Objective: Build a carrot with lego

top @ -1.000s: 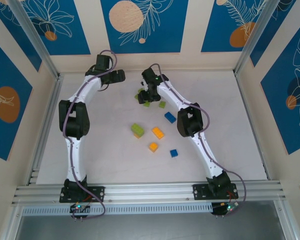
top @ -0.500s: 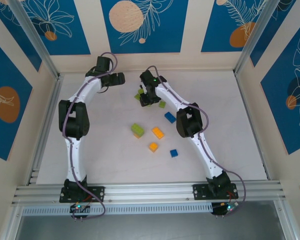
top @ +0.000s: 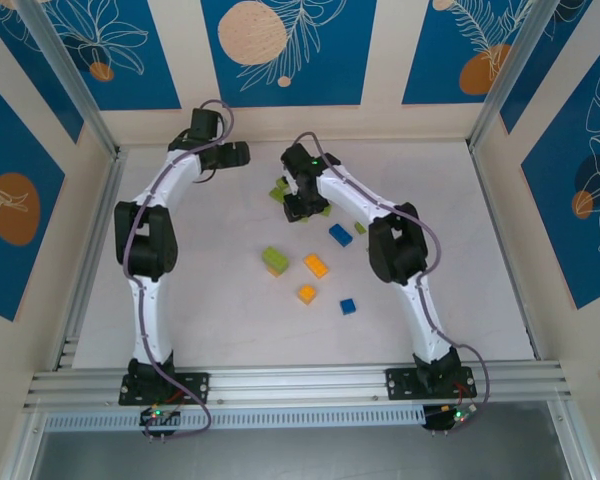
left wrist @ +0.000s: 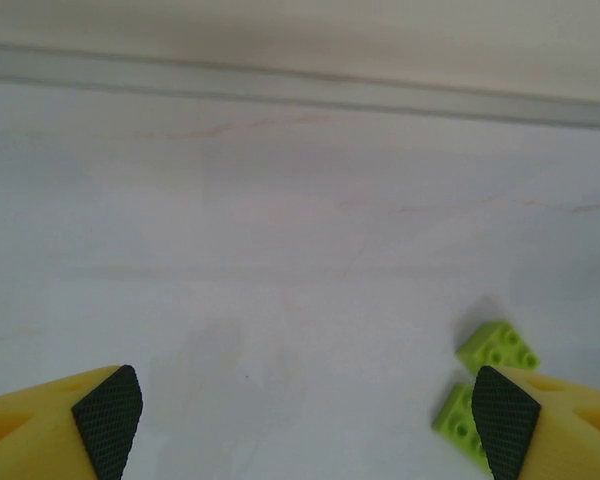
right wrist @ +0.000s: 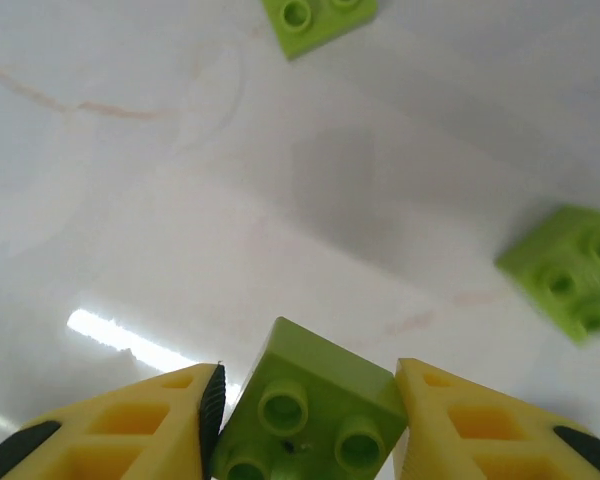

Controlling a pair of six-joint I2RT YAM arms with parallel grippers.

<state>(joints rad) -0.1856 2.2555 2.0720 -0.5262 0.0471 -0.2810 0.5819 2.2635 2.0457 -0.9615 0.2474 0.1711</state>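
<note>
White table [top: 210, 300] below: my right gripper [right wrist: 308, 415] pinches a lime brick [right wrist: 315, 385], studs up, at bottom centre of its wrist view, nearer the orange brick [top: 316, 265] mid-frame in the top view than my left gripper [left wrist: 305, 420], wide open over bare table upper left.

Pale table [top: 480, 280] with scattered green, orange, blue lego [top: 316, 265]

Glossy plastic lego [right wrist: 310, 415]; smooth, shiny table [right wrist: 130, 200].
</note>
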